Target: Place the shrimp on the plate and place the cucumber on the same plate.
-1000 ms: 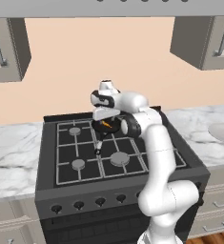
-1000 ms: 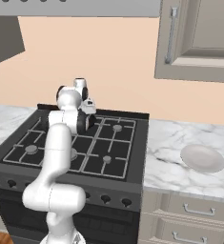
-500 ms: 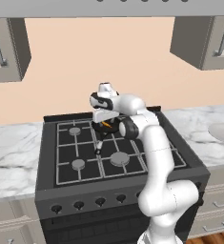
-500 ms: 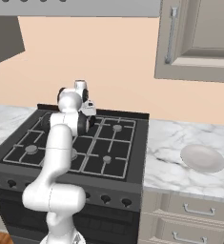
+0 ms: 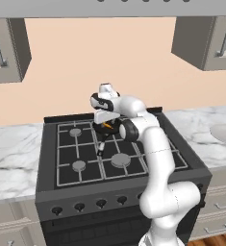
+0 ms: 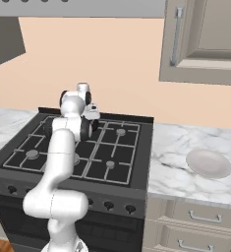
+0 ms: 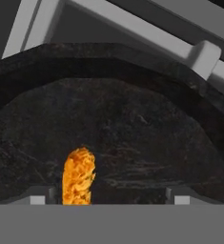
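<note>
The shrimp (image 7: 78, 176), a small orange curved piece, lies on the floor of a black frying pan (image 7: 132, 119). My gripper (image 7: 109, 198) reaches down into the pan, open, its fingertips (image 7: 39, 198) wide apart on either side of the shrimp and not touching it. From the left base, the gripper (image 5: 106, 125) hangs over the pan (image 5: 112, 129) on the stove's back burner, with a speck of orange shrimp (image 5: 106, 126) below it. The pale round plate (image 6: 209, 163) sits on the marble counter right of the stove, and its edge shows as plate (image 5: 225, 132) from the left. The cucumber is hidden.
The black gas stove (image 5: 85, 153) has raised grates and several burners. The pan's handle (image 5: 100, 145) points toward the stove's front. Marble counter (image 6: 186, 147) runs on both sides, with wall cabinets (image 6: 205, 39) above and drawers below.
The arm has stayed over the pan. The jaws have narrowed a little around the shrimp.
</note>
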Robot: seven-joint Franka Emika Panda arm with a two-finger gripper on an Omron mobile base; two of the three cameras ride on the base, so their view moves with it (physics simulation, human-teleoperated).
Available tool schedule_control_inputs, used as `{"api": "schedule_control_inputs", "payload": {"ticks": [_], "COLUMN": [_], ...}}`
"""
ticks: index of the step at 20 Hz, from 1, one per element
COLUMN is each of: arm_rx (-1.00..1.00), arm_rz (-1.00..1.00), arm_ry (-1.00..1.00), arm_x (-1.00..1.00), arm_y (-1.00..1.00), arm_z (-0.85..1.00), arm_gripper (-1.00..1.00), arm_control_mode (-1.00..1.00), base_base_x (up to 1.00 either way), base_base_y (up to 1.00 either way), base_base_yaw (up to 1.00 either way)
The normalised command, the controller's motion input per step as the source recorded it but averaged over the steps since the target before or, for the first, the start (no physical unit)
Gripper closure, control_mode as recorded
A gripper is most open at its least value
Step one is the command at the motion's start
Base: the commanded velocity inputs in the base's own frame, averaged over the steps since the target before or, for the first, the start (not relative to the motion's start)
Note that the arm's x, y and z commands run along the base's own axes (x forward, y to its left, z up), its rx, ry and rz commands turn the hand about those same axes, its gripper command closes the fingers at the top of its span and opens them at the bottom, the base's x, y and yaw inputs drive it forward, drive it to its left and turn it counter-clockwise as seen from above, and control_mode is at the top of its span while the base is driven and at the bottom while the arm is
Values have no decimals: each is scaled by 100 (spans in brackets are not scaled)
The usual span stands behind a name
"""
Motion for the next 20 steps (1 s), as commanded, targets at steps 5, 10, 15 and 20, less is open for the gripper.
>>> {"api": "schedule_control_inputs", "payload": {"ticks": [5,10,15,20], "arm_rx": [0,0,0,0], "arm_rz": [5,6,3,0], "arm_ry": [1,3,1,0], "arm_x": [2,2,0,-15], "arm_y": [0,0,0,0], "arm_z": [-28,-33,-11,36], "arm_gripper": [100,100,100,100], "arm_control_mode": [-100,-100,-100,-100], "base_base_x": [0,0,0,0], "base_base_y": [0,0,0,0], "base_base_yaw": [0,0,0,0]}}
